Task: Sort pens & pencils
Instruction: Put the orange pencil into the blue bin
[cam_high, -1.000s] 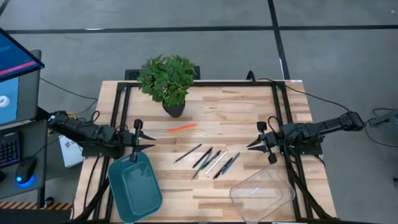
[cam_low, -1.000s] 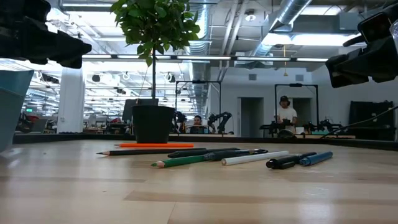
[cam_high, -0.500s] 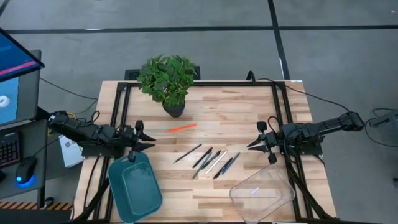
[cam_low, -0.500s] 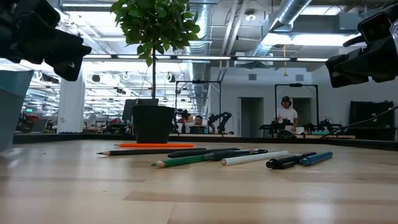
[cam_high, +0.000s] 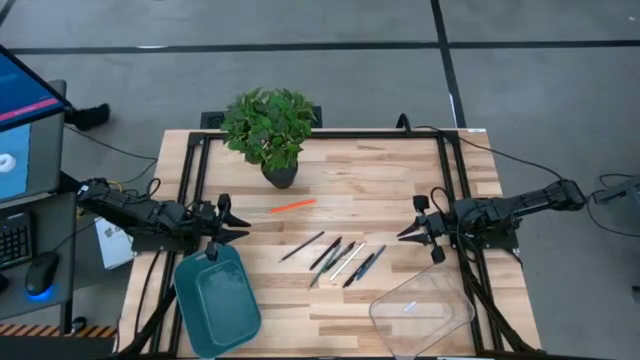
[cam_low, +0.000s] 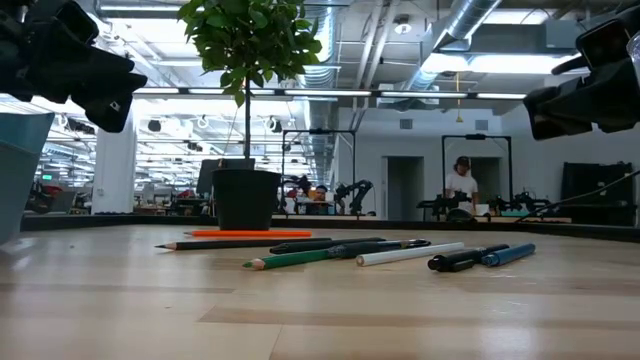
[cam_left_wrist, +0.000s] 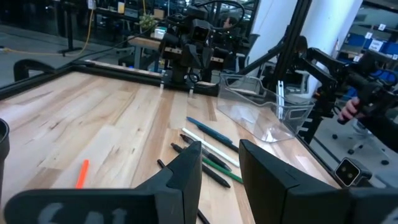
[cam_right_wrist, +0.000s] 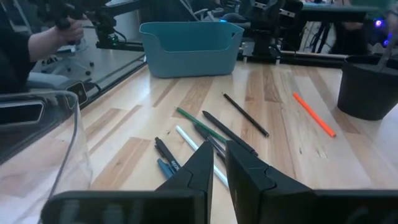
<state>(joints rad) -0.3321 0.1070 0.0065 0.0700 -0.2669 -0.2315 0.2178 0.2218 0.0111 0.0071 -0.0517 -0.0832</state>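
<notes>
Several pens and pencils (cam_high: 338, 260) lie loose and slanted side by side on the table's middle. Among them are a black pencil (cam_low: 215, 243), a green one (cam_low: 295, 258), a whitish one (cam_low: 410, 254) and a blue one (cam_low: 507, 255). The orange one (cam_high: 293, 206) lies apart, toward the plant. My left gripper (cam_high: 245, 230) hovers at the table's left side above the teal tray's far end, open, pointing at the pens (cam_left_wrist: 208, 155). My right gripper (cam_high: 402, 234) hovers at the right side, its fingers (cam_right_wrist: 208, 163) a narrow gap apart, pointing at the pens (cam_right_wrist: 205, 134).
A teal tray (cam_high: 215, 300) stands at the near left corner and a clear plastic container (cam_high: 420, 312) at the near right. A potted plant (cam_high: 270, 130) stands at the far side, left of middle. Bare wood lies between the grippers and the pens. People show in the room behind.
My left gripper has turned a little in place, then held still. The pens and my right gripper have stayed where they were.
</notes>
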